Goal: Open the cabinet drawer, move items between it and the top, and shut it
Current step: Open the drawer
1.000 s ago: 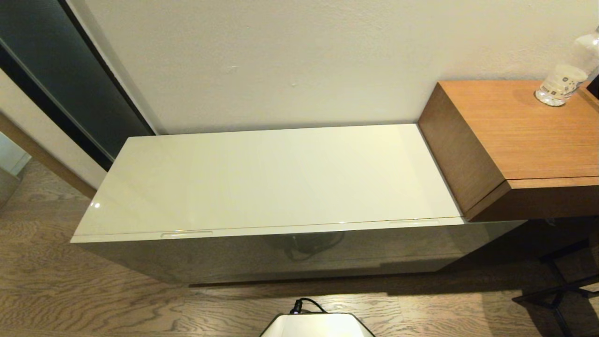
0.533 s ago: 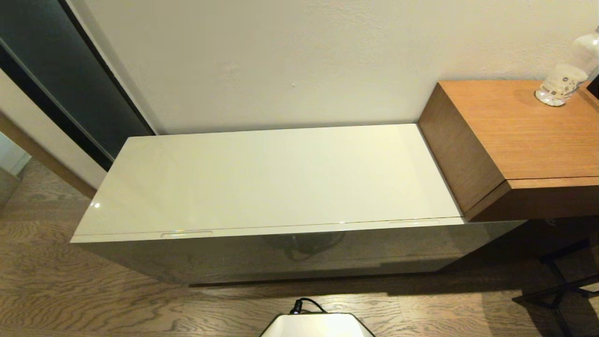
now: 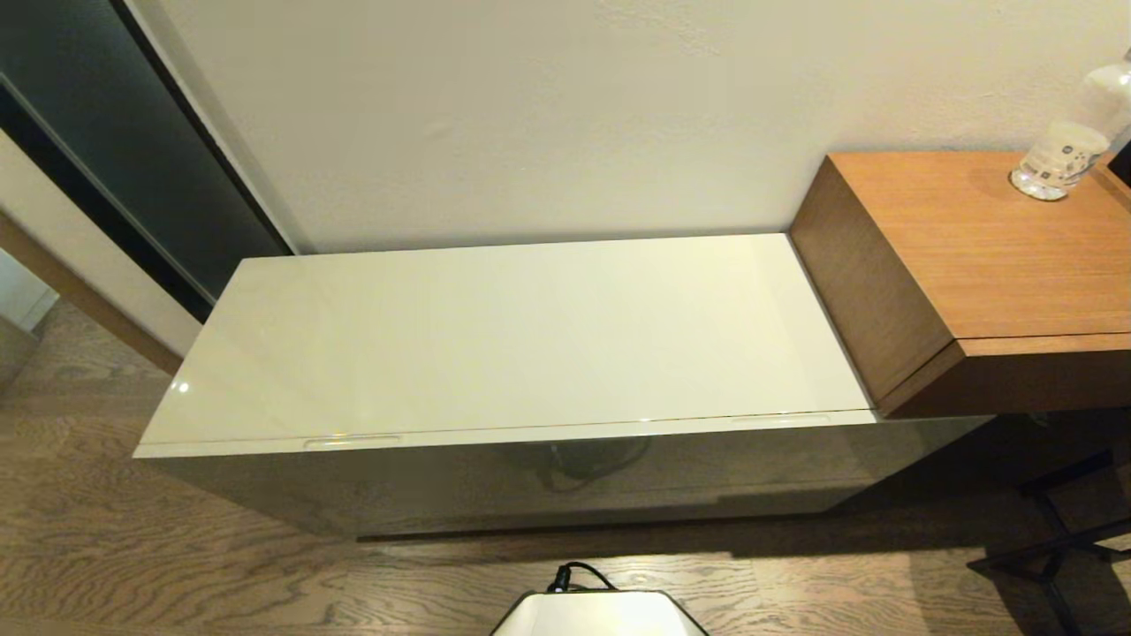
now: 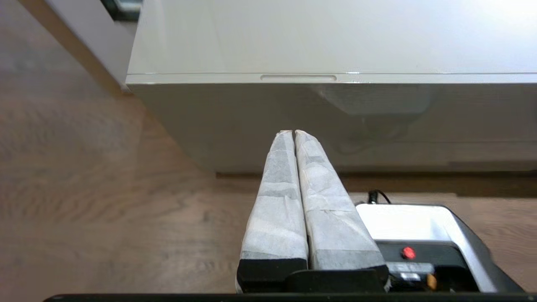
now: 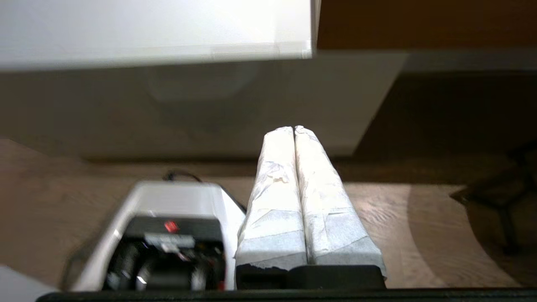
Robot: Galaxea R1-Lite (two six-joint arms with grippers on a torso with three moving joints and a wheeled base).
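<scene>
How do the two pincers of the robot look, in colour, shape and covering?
The left pincer and the right pincer look alike. Each has two long fingers that taper toward the tip, wrapped in whitish, slightly wrinkled tape with visible seams. At the base, each pair sits in a black mount. No markings or cables show on the fingers. The arms themselves are out of view.

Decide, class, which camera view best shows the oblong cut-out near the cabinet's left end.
The left wrist view: the cut-out sits large and sharp on the cabinet's front edge, beyond the shut left gripper. The head view shows it as a thin sliver. The right wrist view misses it, showing only the cabinet's other end past the shut right gripper.
</scene>
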